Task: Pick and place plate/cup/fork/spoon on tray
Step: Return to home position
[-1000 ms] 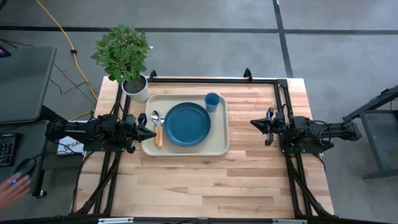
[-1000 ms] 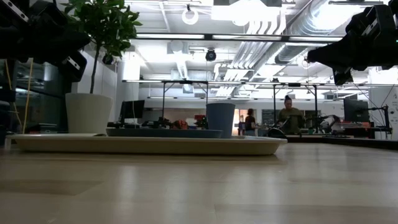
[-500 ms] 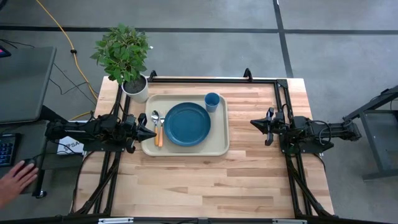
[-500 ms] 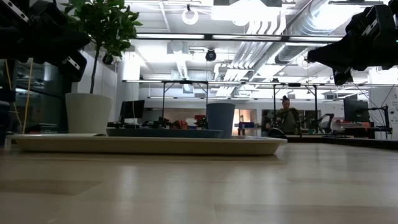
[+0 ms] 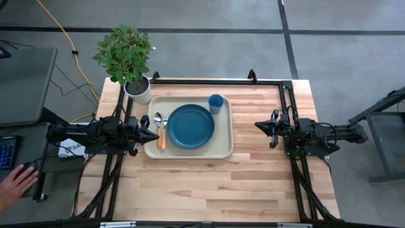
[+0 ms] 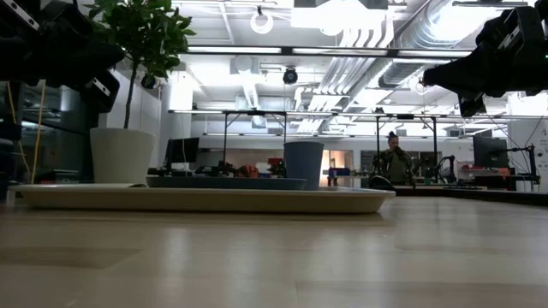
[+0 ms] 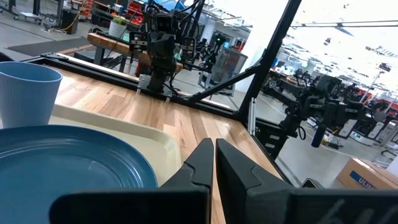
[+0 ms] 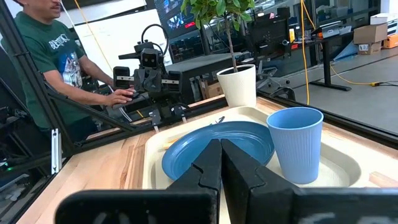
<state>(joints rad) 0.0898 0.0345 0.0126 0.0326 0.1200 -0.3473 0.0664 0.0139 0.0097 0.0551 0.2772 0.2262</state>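
View from above of a light wooden table point(image 5: 221, 183) with 2 dark robot arms lying low at its opposite sides. At the far left, off the table, a person's hand point(image 5: 14, 185) rested beside a computer mouse point(image 5: 25, 168). The left gripper point(image 5: 155, 135) hovered just beside the left edge of the tray point(image 5: 223, 142), its 2 fingers pressed together and holding nothing. Behind it, near the table's far left corner, a leafy plant stood in a white pot point(image 5: 140, 90).

The cream tray lay left of the table's centre and carried all 4 items. Along its left side lay the spoon point(image 5: 157, 118), bowl toward the far edge, with the fork point(image 5: 165, 119) just beside it on the right; their orange handles lay close together but could be told apart. The dark-blue plate point(image 5: 190, 126) sat flat in the middle of the tray. The small blue cup point(image 5: 216, 102) stood upright in the tray's far right corner, just beside the plate's rim.

The right gripper point(image 5: 258, 125) hung over bare wood well apart from the tray's right edge, pointing toward it, its fingers also closed on nothing.
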